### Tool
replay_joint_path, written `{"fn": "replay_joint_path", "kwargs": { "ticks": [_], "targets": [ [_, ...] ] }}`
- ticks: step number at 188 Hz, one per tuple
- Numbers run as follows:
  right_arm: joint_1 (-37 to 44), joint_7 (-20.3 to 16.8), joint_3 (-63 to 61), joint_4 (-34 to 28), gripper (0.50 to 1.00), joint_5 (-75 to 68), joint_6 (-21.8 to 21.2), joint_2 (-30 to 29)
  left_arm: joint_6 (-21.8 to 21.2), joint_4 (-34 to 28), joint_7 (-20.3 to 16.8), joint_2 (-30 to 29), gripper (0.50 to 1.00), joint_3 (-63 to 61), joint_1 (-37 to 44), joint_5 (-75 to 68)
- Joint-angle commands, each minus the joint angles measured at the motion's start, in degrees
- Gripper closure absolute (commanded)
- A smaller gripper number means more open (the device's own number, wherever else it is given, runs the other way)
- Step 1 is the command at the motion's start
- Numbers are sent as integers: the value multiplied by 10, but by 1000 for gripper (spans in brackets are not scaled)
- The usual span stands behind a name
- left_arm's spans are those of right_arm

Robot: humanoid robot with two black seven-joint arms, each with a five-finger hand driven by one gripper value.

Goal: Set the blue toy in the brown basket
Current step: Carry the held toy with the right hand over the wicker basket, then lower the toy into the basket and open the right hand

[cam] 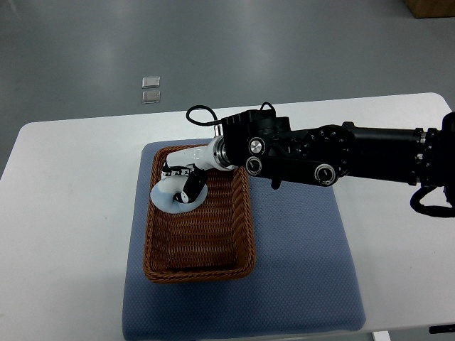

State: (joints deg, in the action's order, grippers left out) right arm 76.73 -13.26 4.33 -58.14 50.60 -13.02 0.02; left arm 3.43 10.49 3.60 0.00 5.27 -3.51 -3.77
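reaching in from the right edge, the right arm (341,153) stretches across the table (64,185) and puts its hand (186,174) over the upper end of the basket (245,220). the fingers (190,188) curl around the toy (165,197), a pale blue rounded piece that sits low inside the basket's upper left part, apparently touching or just above the woven floor; which of the two is hard to tell. the basket lies on a blue mat (306,270). no left arm shows.

the main risk, as i judge it, is the release. if the fingers open while the toy hangs tilted, it may roll toward the near wall or rock against the rim. a finger caught under the toy could drag it back out as the hand lifts. the hand is also close to the basket's top edge, so a careless retreat could snag the weave and shift or tip the light basket across the mat.
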Motion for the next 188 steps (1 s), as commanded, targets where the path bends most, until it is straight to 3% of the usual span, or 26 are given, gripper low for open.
{"fn": "replay_joint_path", "kwargs": {
  "ticks": [1,26,38,54,61,67,98,133,156,188],
  "targets": [
    [-12,0,8,8,1000,20,3,0,0,1,0,0,500,0,0,0],
    [-17,0,15,9,1000,20,3,0,0,0,0,0,500,0,0,-1],
    [-21,0,15,9,975,20,3,0,-1,0,0,0,500,0,0,0],
    [-27,0,15,9,865,20,4,0,0,0,0,0,500,0,0,0],
    [-32,1,14,9,761,20,4,0,-1,0,0,0,500,0,0,0],
    [-32,1,14,9,705,20,4,0,0,0,0,0,500,0,0,0],
    [-39,2,7,11,603,20,4,0,0,0,0,0,500,0,0,0],
    [-33,9,-8,11,599,8,0,0,0,0,0,0,500,0,0,0],
    [-32,9,-70,9,597,1,-24,0,-1,-1,0,0,500,0,0,0],
    [-25,10,-158,1,597,-41,-55,60,-1,-1,0,0,500,0,0,0]
  ]
}}
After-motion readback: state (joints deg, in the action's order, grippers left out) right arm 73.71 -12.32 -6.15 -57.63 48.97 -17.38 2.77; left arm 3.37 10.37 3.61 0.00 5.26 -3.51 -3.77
